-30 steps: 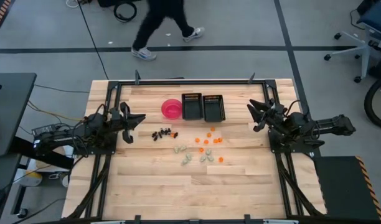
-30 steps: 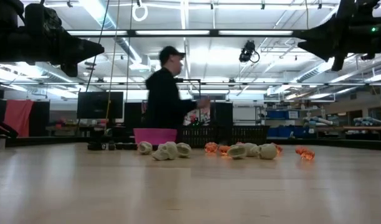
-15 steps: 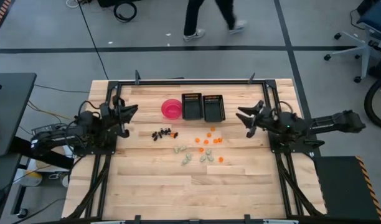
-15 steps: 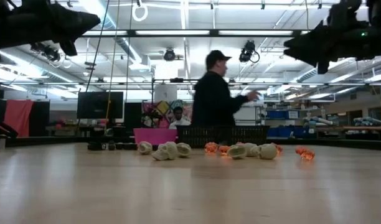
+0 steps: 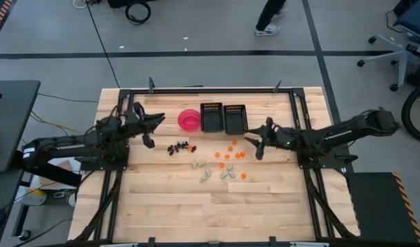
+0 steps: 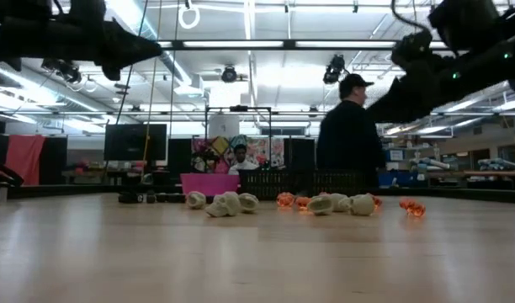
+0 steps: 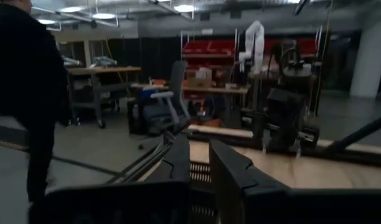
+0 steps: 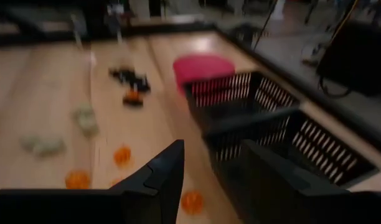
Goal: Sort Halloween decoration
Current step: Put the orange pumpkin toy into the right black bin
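Observation:
The Halloween decoration lies loose on the wooden table in three groups: dark pieces [image 5: 179, 147], orange pieces [image 5: 232, 152] and pale pieces [image 5: 213, 170]. At the far middle stand a pink bowl [image 5: 189, 119] and two black trays [image 5: 211, 117] [image 5: 235, 119]. My left gripper [image 5: 154, 130] hangs above the table left of the dark pieces, with a narrow gap between its fingers [image 7: 200, 155]. My right gripper [image 5: 253, 145] is open and tipped down just right of the orange pieces [image 8: 122, 155]. Nothing is between its fingers [image 8: 212, 162].
A black metal frame [image 5: 210, 89] runs round the table's edges. Bare wood covers the near half of the table [image 5: 210, 206]. Beyond the far edge a person [image 6: 350, 135] walks past, and another shows farther back in the room.
My right gripper has swung from the right edge toward the orange pieces, sinking and tipping downward. My left gripper has risen and moved a little toward the table's middle. The person behind the table has walked from left to right.

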`<state>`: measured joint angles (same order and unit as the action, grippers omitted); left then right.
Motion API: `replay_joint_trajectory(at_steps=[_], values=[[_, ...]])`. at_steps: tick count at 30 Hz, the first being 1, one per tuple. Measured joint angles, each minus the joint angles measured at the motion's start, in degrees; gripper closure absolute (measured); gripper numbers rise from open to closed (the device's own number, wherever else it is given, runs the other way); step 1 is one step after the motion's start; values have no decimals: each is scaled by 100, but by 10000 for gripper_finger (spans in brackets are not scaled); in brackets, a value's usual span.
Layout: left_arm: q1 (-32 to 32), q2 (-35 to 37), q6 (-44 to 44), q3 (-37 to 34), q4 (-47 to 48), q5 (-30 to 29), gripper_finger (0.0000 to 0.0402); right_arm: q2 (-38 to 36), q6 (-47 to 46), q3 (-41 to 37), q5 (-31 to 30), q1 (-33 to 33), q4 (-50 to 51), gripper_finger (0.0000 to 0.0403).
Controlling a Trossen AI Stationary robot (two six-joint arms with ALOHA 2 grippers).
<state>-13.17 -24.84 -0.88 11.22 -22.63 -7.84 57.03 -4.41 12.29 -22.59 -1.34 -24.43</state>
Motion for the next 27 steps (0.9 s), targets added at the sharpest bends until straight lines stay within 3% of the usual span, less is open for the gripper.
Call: replay_joint_trajectory(at_steps=[9,13,27], values=[[0,-943,-324,258,-19,3,300,1182,-207,4,872,0,-390,176],[0,-1295,-328,263,-148,4,288,1585,-163,4,926,0,-490,152],[0,-2219,-736,265,-1102,7,287,3173,8,4,1373,0,-2113,159]])
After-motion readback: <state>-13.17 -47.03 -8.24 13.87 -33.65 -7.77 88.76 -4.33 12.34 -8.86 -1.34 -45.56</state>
